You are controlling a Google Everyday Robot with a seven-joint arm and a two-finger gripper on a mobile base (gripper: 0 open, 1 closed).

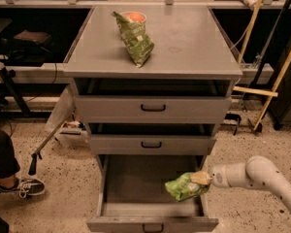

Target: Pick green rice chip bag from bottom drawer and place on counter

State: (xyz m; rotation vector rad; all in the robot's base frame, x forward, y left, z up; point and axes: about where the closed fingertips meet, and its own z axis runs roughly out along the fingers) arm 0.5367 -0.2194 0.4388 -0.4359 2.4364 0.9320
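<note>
Hanging over the open bottom drawer (136, 183) at lower right of the frame, the green rice chip bag (184, 187) is pinched at its right end by the jaws of the gripper (207, 178); a darker bag (136, 40) lies on the bench (194, 42)

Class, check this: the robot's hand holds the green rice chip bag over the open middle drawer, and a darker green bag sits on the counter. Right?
Wrong drawer. In the camera view the hand holds the green rice chip bag over the open bottom drawer; the darker green bag does sit on the counter.
</note>
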